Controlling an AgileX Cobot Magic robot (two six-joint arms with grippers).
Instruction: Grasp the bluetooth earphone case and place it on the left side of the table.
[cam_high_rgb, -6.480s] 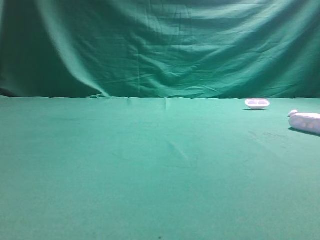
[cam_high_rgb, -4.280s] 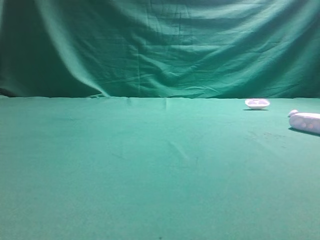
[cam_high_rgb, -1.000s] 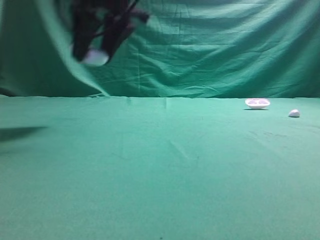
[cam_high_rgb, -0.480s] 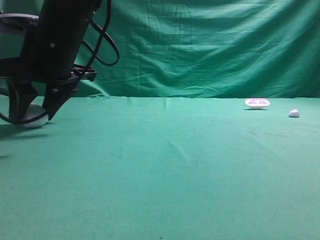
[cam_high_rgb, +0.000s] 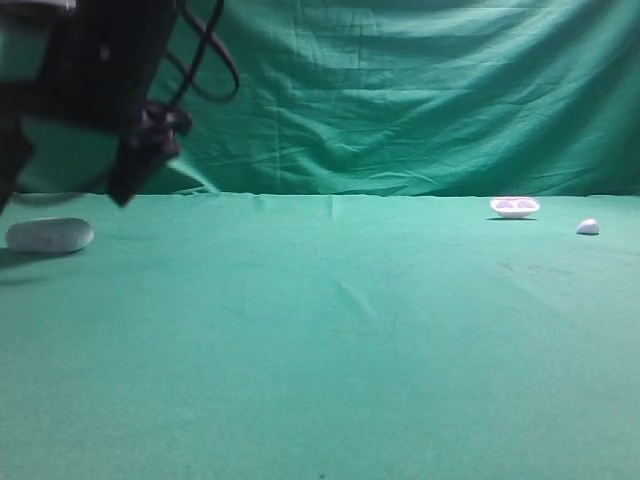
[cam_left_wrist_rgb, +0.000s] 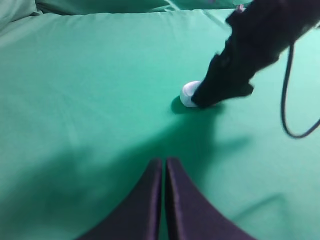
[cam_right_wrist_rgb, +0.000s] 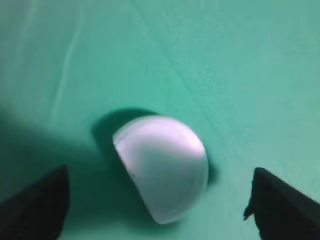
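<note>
The white pill-shaped bluetooth earphone case (cam_high_rgb: 50, 235) lies on the green table (cam_high_rgb: 330, 330) at its far left, free of any grip. My right gripper (cam_high_rgb: 68, 185) hovers just above it, having reached across, open. In the right wrist view the case (cam_right_wrist_rgb: 162, 167) lies between the two wide-apart black fingers (cam_right_wrist_rgb: 285, 205), touching neither. In the left wrist view my left gripper (cam_left_wrist_rgb: 163, 161) is shut and empty, low over the cloth; beyond it one end of the case (cam_left_wrist_rgb: 188, 94) shows, the rest hidden behind the right arm (cam_left_wrist_rgb: 240, 65).
A shallow white dish (cam_high_rgb: 515, 207) sits at the back right, with a tiny white blob (cam_high_rgb: 588, 227) to its right. A draped green backdrop (cam_high_rgb: 400, 90) rises behind the table. A black cable (cam_high_rgb: 215, 70) loops from the right arm.
The right gripper brought the case down onto the table's left side, opened and lifted off it. The case now lies alone on the cloth.
</note>
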